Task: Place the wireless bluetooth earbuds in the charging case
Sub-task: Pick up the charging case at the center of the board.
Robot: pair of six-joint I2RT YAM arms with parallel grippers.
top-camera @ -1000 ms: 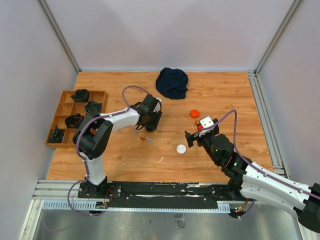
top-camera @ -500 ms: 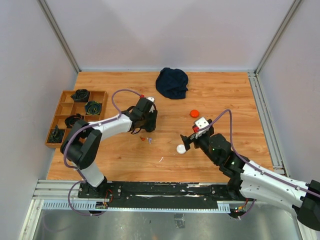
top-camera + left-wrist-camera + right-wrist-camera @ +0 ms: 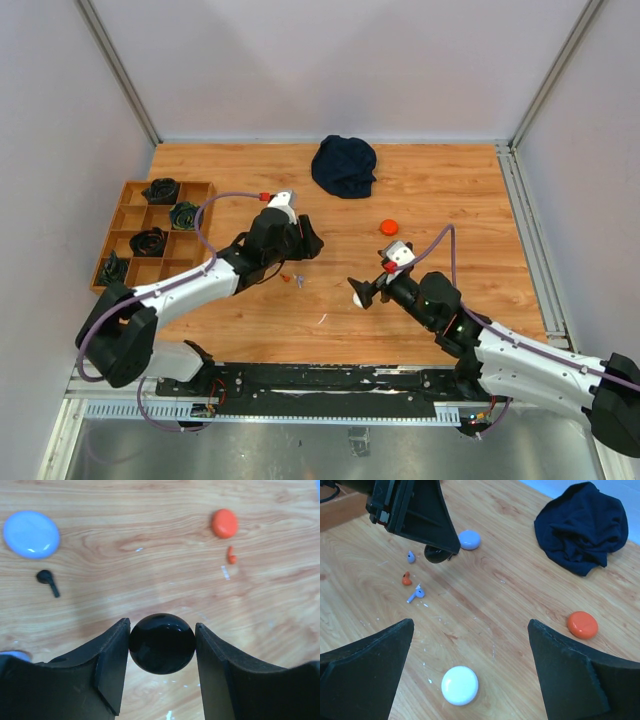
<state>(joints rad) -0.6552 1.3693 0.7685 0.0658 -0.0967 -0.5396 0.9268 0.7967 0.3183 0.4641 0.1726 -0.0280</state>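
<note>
while outstretched, left gripper (image 3: 161,647) on case (image 3: 162,632)

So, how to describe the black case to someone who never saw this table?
Look at the wooden table, then the left gripper near its middle. The black case is held between its fingers. It alone of the cases is black; the others are white, orange and pale blue.

Top view high, looking down; wrist views low, close; share tabletop (image 3: 430,190)

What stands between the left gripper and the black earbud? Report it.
Nothing visible: only bare table lies between the left gripper, shut on the black case, and the black earbud.
</note>
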